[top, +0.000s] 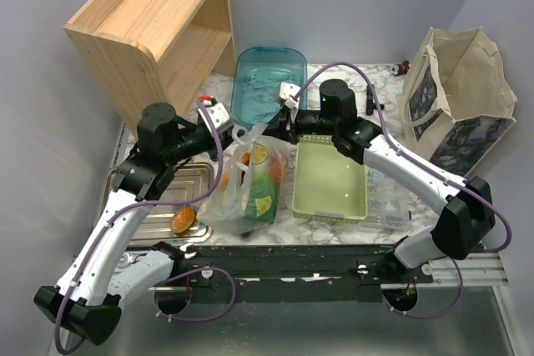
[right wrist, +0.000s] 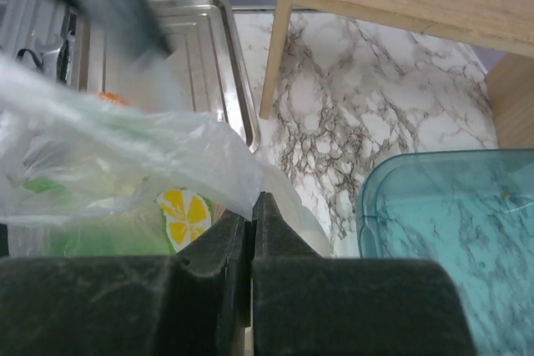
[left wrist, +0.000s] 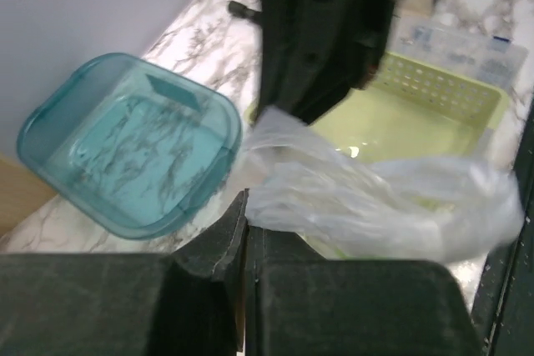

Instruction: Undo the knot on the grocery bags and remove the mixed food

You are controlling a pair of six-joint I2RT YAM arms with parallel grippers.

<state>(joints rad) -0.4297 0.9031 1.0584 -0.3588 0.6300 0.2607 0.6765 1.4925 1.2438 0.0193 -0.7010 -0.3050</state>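
One translucent whitish grocery bag (top: 242, 198) stands in the middle of the marble table, its top pulled out between my two grippers. Inside it I see a green chips bag with lemon slices (top: 263, 198) and something orange. My left gripper (top: 234, 131) is shut on the bag's left top flap (left wrist: 367, 198), with its tips (left wrist: 244, 202) pinching the plastic. My right gripper (top: 274, 127) is shut on the right top flap (right wrist: 175, 152), with its tips (right wrist: 254, 204) pinching film just above the chips bag (right wrist: 179, 216). The rest of the food is hidden.
A steel tray (top: 158, 198) at the left holds a round orange-brown item (top: 183, 220). A green basket (top: 329, 181) lies right of the bag, and a teal container (top: 267, 81) lies behind it. A wooden shelf (top: 158, 22) stands back left, a tote bag (top: 455, 106) back right.
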